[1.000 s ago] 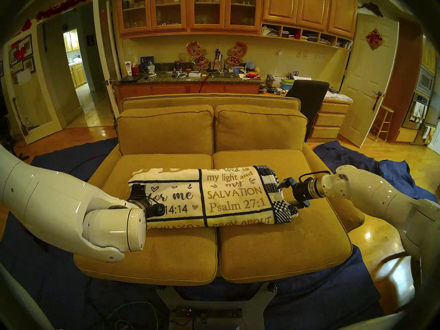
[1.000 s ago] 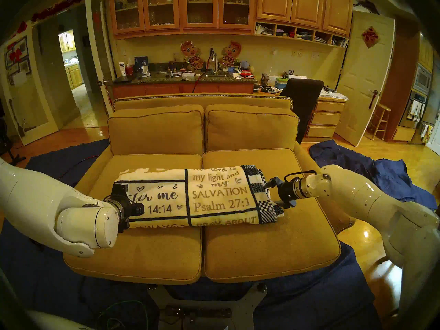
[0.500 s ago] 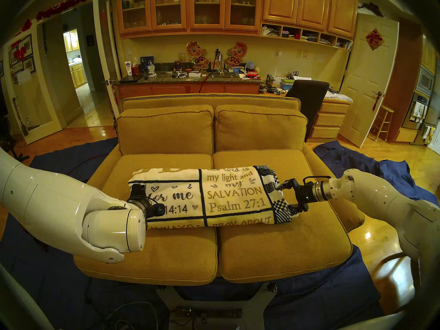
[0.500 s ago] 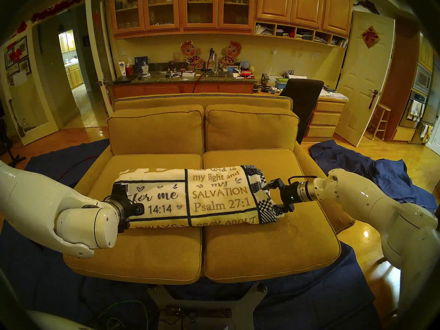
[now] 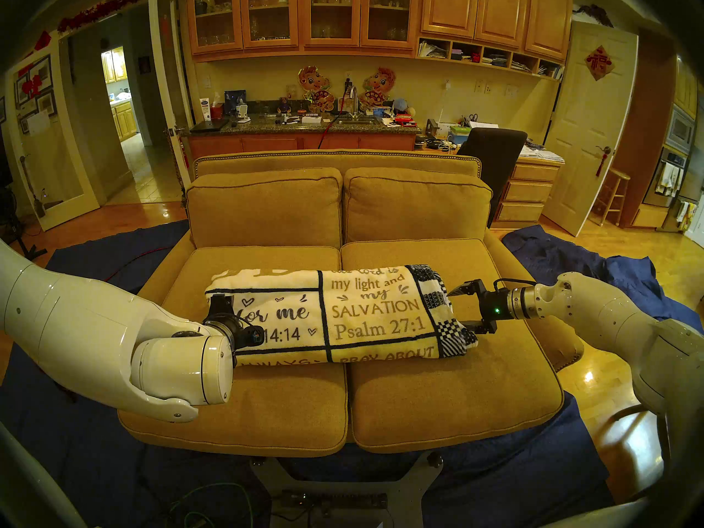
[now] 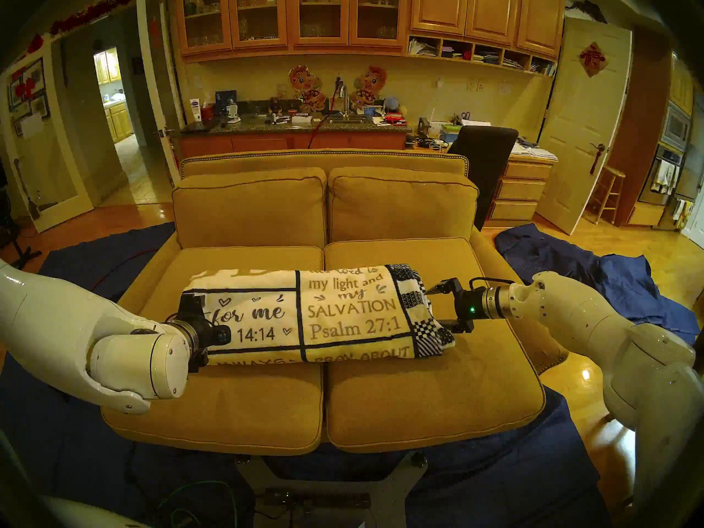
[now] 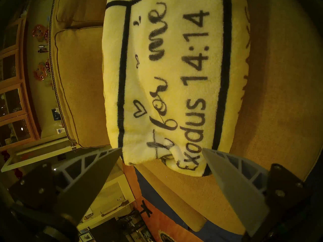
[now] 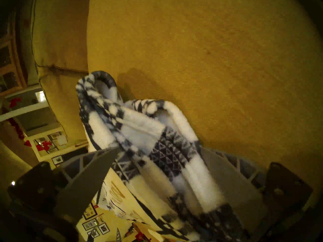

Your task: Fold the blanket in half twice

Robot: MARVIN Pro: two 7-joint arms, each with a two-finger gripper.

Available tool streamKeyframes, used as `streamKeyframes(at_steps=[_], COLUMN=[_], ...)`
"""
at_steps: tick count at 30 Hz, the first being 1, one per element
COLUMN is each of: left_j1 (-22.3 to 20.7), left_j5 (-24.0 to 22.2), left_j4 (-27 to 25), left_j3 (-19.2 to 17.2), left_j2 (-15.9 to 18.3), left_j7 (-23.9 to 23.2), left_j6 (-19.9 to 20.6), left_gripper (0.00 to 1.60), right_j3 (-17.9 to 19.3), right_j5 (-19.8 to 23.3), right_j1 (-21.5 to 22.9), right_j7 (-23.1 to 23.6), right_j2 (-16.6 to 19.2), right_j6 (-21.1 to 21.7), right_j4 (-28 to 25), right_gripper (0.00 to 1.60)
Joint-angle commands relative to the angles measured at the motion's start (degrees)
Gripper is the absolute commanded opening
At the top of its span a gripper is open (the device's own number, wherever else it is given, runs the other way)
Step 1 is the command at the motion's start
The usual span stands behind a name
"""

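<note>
- Cream-white fleece is stretching crosswise over the sofa (image 5: 438,409) seat cushions: the blanket (image 5: 331,314) is lying there as a long folded bundle, its long axis running left to right.
- Right gripper (image 5: 463,306) is sitting at the blanket's checkered end, fingers spread wide, one tip above the plush edge and one below; nothing is clamped.
- Left gripper (image 7: 161,150) is waiting at the blanket's opposite end, by the "Exodus 14:14" panel, fingers likewise apart and holding nothing.
- Each arm is nearest its own end, so I'm expecting an end-over-end fold next.
- Thick, soft pile and rounded, layered edges are looking bulky and liable to slip.
</note>
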Motion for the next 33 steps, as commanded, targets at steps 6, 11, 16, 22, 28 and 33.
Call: streamKeyframes(at_steps=[6, 11, 16, 22, 28, 33], left_j1=[-0.07, 0.04, 0.13, 0.24, 0.46, 0.38], left_j5=[0.79, 0.97, 1.08, 1.15, 0.87, 1.23], left_j4=[0.05, 0.06, 0.07, 0.07, 0.04, 0.08], left_j3=[-0.66, -0.75, -0.83, -0.90, -0.94, -0.99], left_j2=[0.07, 0.18, 0.25, 0.32, 0.31, 0.39], left_j7=[5.94, 5.92, 5.90, 5.96, 6.77, 6.10], left_j6=[0.02, 0.02, 0.02, 0.02, 0.02, 0.02], left_gripper=[1.60, 1.60, 1.60, 1.60, 1.60, 1.60], right_j3=[1.28, 0.88, 0.09, -0.43, -0.37, -0.29], right_j5=[0.50, -0.03, -1.25, -3.26, -3.85, -4.53], right_j1=[-0.26, -0.80, -1.95, -3.97, -5.30, -6.32], right_j7=[5.26, 6.25, 7.25, 9.43, 10.96, 11.62], right_j2=[-1.95, -1.76, -1.50, -0.64, 0.75, 1.40], right_j6=[1.80, 2.74, 3.23, 2.95, 2.48, 0.66], right_j4=[0.55, 0.75, -0.15, -3.88, -8.71, -12.29], right_gripper=[1.60, 1.60, 1.60, 1.60, 1.60, 1.60])
